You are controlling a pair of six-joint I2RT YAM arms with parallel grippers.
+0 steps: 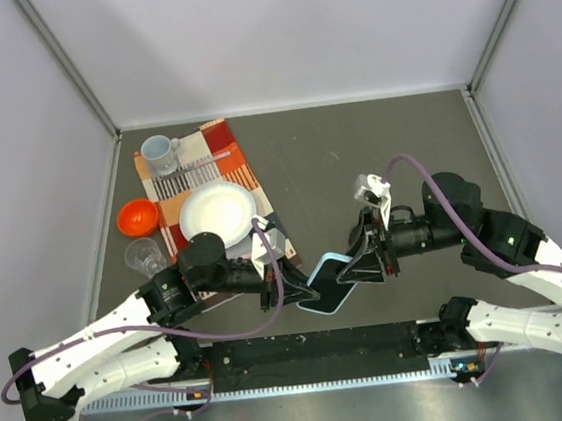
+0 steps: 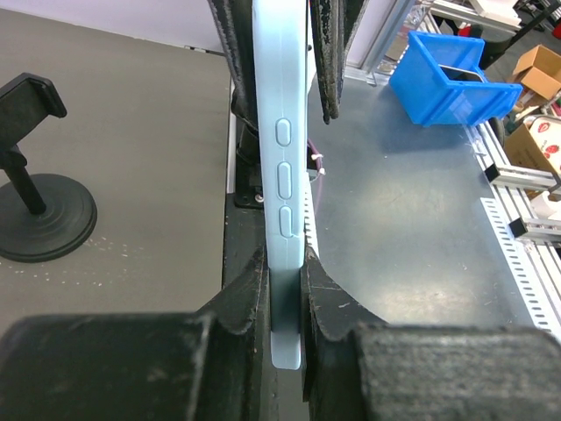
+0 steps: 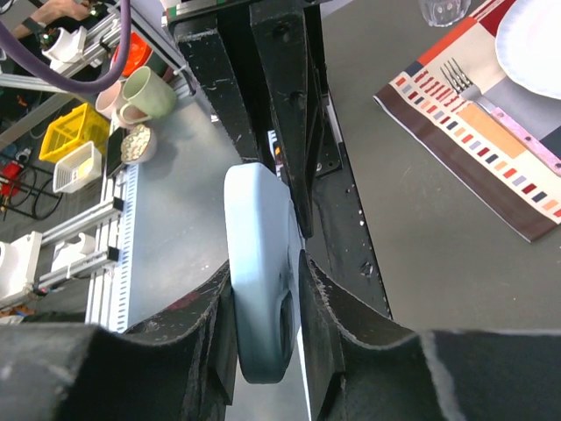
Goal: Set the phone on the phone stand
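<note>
Both arms meet over the phone (image 1: 327, 284), which hangs clear of the table (image 1: 354, 142) to the lower right of the white plate (image 1: 218, 210), on the side of the plate nearest the arm bases. The left gripper (image 2: 285, 289) is clamped on one end of the light blue case, its fingers flat against both faces, with the phone held roughly flat and its side buttons turned to the wrist camera. The right gripper (image 3: 266, 289) comes in from the side away from the plate, and its fingers are part open around the opposite, rounded end, not yet gripping it, so only the left gripper holds the phone.

The phone stand (image 2: 44, 219) is upright on its round base with its clip empty. It shows in the left wrist view, well apart from the phone; from overhead it shows only in part, behind the right gripper.

By the look of it, the task is about midway. The phone is lifted and seems to be passing from arm to arm. Closing the right gripper, releasing the left, carrying the phone across and seating it in the clip are not yet done.
</note>
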